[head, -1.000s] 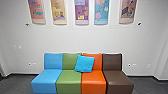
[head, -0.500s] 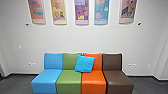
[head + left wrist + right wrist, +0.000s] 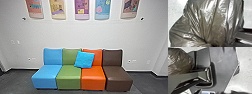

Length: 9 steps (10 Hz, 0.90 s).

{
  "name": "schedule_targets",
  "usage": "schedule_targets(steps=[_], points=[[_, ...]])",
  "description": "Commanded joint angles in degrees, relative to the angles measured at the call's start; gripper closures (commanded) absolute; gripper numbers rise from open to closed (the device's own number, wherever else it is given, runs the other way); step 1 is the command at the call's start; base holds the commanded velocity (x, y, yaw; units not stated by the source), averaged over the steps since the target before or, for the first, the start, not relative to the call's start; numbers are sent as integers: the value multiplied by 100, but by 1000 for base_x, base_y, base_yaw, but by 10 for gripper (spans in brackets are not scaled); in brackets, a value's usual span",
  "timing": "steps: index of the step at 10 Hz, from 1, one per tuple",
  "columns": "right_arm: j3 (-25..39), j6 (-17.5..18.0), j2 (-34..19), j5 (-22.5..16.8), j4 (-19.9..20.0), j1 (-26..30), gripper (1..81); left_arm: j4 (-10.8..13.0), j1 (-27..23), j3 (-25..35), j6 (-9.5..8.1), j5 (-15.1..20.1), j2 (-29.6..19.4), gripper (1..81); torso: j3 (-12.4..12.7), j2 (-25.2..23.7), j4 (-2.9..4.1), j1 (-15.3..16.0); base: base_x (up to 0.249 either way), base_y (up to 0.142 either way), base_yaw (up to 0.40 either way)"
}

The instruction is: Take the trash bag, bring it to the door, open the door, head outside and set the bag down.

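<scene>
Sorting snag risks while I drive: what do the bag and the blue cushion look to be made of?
Trash bag: thin plastic film, probably, glossy brown-grey; sharp creases and bright glints suggest it.
Blue cushion: likely woven fabric, matte; its surface gives no hard shine.

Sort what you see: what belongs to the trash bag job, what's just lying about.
For the job:
shiny brown plastic trash bag

Just lying about:
bright blue square cushion
blue padded seat
green padded seat
orange padded seat
brown padded seat
colourful wall panels

Five panels (image 3: 82,9), four seats (image 3: 69,77), one cushion (image 3: 84,59), one bag (image 3: 210,21)
</scene>
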Motion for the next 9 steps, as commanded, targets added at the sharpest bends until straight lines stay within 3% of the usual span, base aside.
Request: schedule_targets(steps=[1,4,8,9], points=[[18,-18,-18,-355,16,338,10,54,-320,16,59,461,23,811,0,484,0,-121,0,0,0],[18,-18,-18,-355,7,338,10,54,-320,16,59,452,23,811,-9,360,0,-26,0,0,0],[18,-18,-18,-355,-1,330,10,45,-320,-10,51,443,23,811,640,371,0,-41,0,0,0],[18,-18,-18,-355,7,338,10,45,-320,-10,51,443,23,811,293,371,0,-41,0,0,0]])
